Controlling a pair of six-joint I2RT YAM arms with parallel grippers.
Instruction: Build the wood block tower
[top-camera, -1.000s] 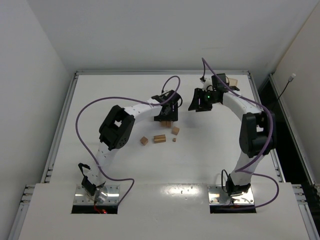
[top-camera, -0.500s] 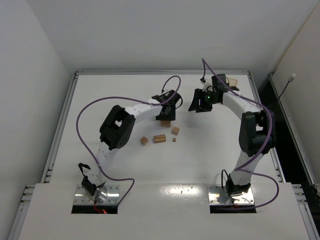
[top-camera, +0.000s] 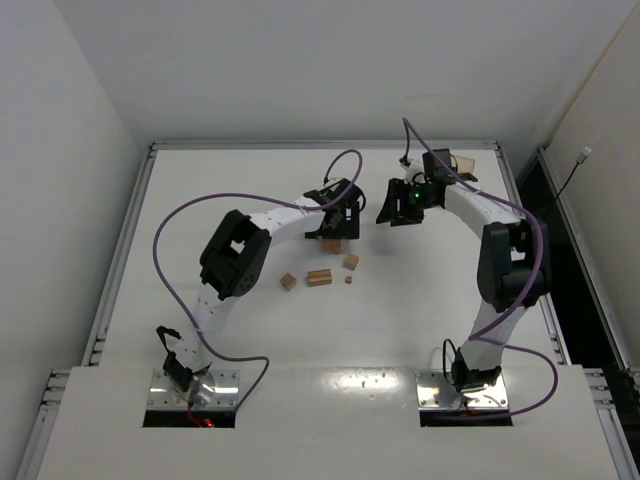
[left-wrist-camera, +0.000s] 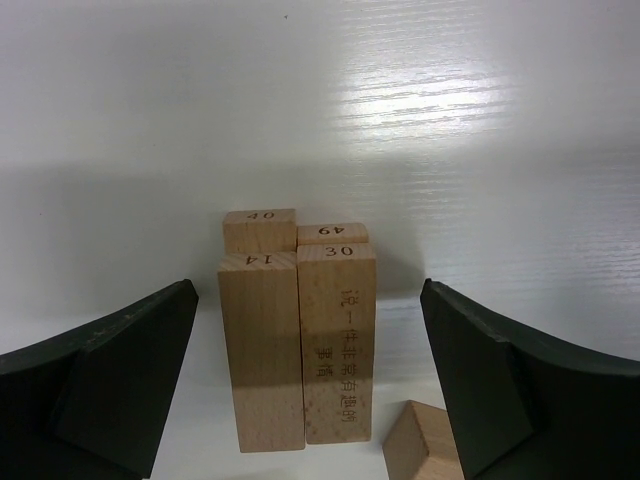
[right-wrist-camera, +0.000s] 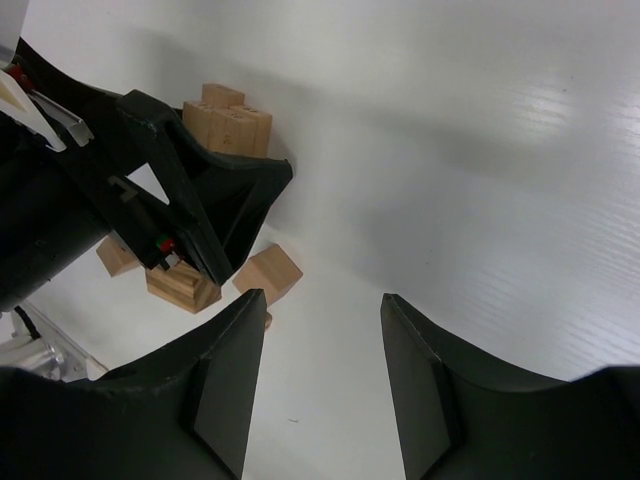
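A robotics lab test cell: a left arm (top-camera: 235, 260) and a right arm (top-camera: 505, 265) are bolted through metal plates (top-camera: 195, 383) to a white table (top-camera: 400, 320), trailing purple cables (top-camera: 185, 210). Aluminium rails (top-camera: 120, 260) edge the tabletop, and plain white panels (top-camera: 300, 70) enclose it.

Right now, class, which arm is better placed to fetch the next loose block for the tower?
Left. The left gripper stands open around the tower, a loose cube close beside it; the right gripper hangs farther off.
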